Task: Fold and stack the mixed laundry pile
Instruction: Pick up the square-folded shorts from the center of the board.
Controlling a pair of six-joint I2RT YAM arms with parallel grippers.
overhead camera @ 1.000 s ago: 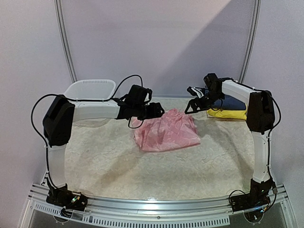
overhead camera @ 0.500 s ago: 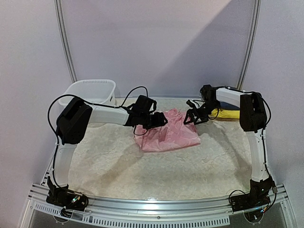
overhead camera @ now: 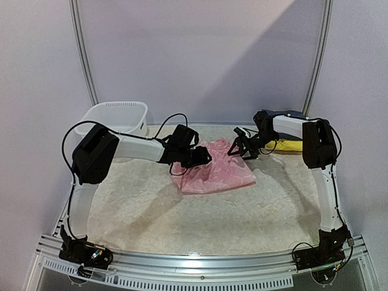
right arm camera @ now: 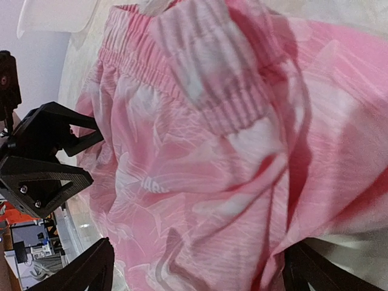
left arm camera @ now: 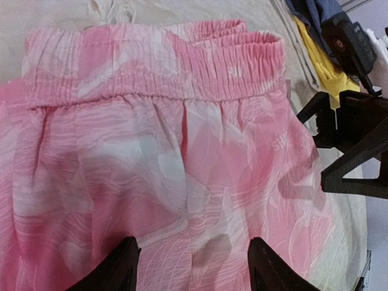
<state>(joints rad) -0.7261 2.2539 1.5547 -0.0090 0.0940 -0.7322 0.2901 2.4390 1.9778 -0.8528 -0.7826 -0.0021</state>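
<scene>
A pink crinkly garment [overhead camera: 215, 171] lies flat mid-table, its elastic waistband [left arm camera: 182, 66] toward the far side. My left gripper [overhead camera: 204, 157] hovers open over the garment's left part, fingers [left arm camera: 118, 270] spread with pink cloth [left arm camera: 182, 157] showing between them. My right gripper [overhead camera: 237, 149] is open at the garment's upper right edge, the cloth [right arm camera: 230, 151] filling the gap between its fingers [right arm camera: 91, 270]. Each wrist view shows the other gripper: the right one [left arm camera: 354, 151] and the left one [right arm camera: 42, 163]. A yellow garment [overhead camera: 292, 146] with a navy one [overhead camera: 286, 114] on it sits at the back right.
A white slotted basket [overhead camera: 116, 115] stands at the back left, behind the left arm. The yellow garment [left arm camera: 318, 60] and the navy one [left arm camera: 315, 12] lie just beyond the right gripper. The table carries a pale textured cover [overhead camera: 182, 212].
Both arms have closed in on the pink garment. The right gripper moved left and down from the yellow and navy stack; the left arm lowered and reached right, its fingers a little narrower.
</scene>
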